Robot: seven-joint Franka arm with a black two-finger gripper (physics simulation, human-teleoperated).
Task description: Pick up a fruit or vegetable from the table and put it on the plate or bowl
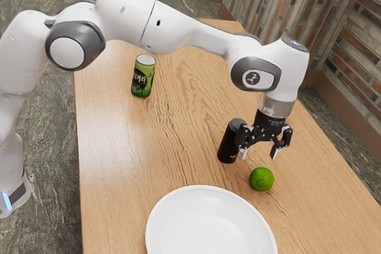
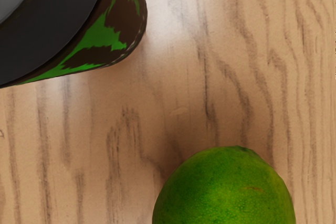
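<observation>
**Exterior view.** The pincer (image 1: 261, 153) hangs spread and empty, directly above the lime (image 1: 261, 178). The lime lies on the bench (image 1: 119, 165) just beyond the white plate (image 1: 208, 224), which sits at the near edge. A black canister (image 1: 230, 141) stands just beside the pincer, and a green can (image 1: 143, 75) stands well apart, toward the far edge. I judge this to be the approach step, with the grasp not yet made. The next move calls for a straight descent with one finger on each side of the lime, clear of the canister. The plate is cut off by the frame.

**Wrist view.** The lime (image 2: 226, 187) is partly cut off. The black canister (image 2: 52, 24) is near it but not touching, and its green markings are unreadable. I cannot tell whether my hand is centred.
</observation>
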